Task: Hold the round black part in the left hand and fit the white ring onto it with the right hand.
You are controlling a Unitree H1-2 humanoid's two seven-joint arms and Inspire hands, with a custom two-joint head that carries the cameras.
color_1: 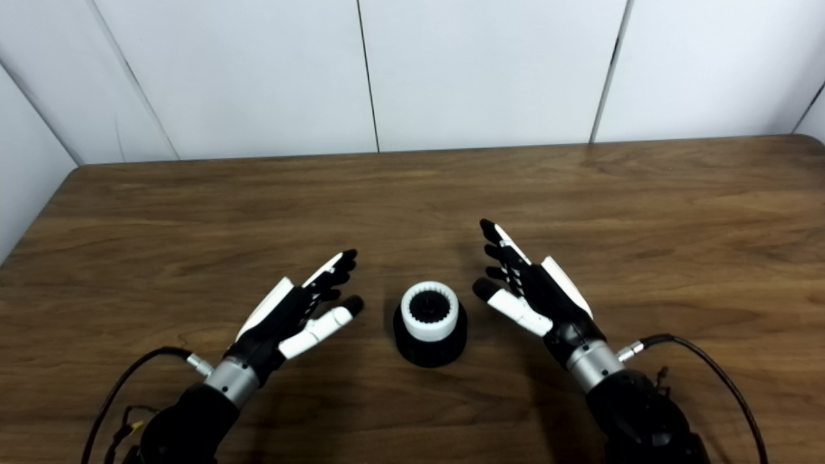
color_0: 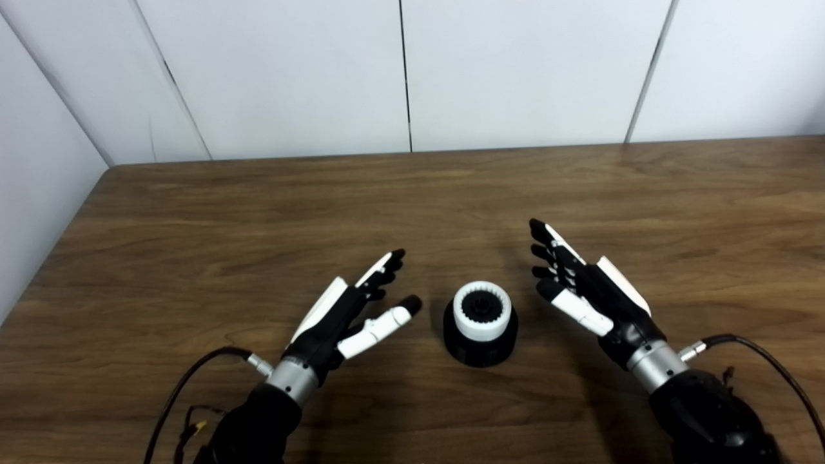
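Left eye view gives us the round black part [color_0: 480, 343] standing upright on the brown wooden worktop [color_0: 412, 193], nearer the front edge than the back and roughly midway between the side edges. We see the white ring [color_0: 482, 311] seated on top of it, its toothed inner bore facing up with a dark centre showing through.

Our left hand [color_0: 351, 309] lies just beside the part on the side of the left edge, palm turned inward, fingers [color_0: 385, 265] spread and straight, thumb pointing toward the part but not touching it. It holds nothing.

Our right hand [color_0: 583, 287] sits on the opposite side, a little farther toward the back edge, also with its palm turned inward. Its fingers [color_0: 548, 241] are extended and apart, thumb angled toward the ring, with a clear gap of worktop between them. It too is empty.

We note a black cable [color_0: 187, 386] looping off the left wrist near the front edge, and another cable [color_0: 767, 364] arcing from the right wrist. Behind the back edge stand pale wall panels [color_0: 412, 71] with dark vertical seams.
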